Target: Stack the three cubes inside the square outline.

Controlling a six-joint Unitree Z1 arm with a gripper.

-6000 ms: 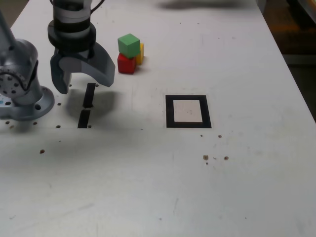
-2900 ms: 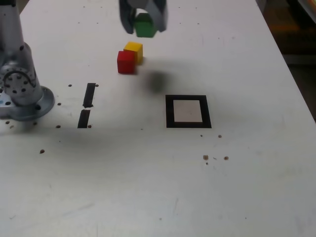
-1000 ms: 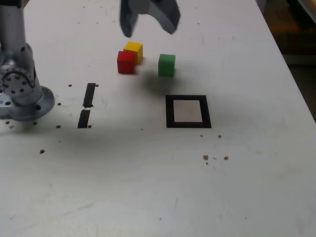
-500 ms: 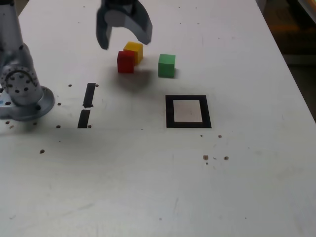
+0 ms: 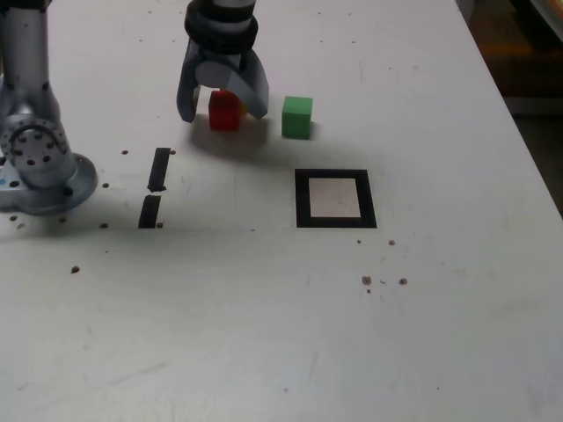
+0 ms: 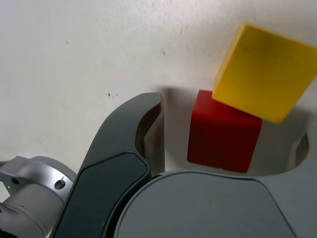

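Straddling the red cube with the gripper, jaws wide apart, nothing grasped. In the wrist view red lies between the two fingers with a visible gap to each, closer to the curved dark finger. The yellow cube sits at red's corner, touching or nearly so, and turned at an angle to it. That's the relation that matters: yellow is on red's far side from the gripper body, so the fingers look able to close on red's free sides, but yellow's corner may catch one finger or get dragged.

Green cube stands alone, just beside the gripper on the exterior view's right. Square outline is past it, lower and further to that view's right, no cube in it. Stack not started.

Judgement: red is the likely base. Centre on it, drop, close, lift straight up so yellow stays put, then carry to the outline.
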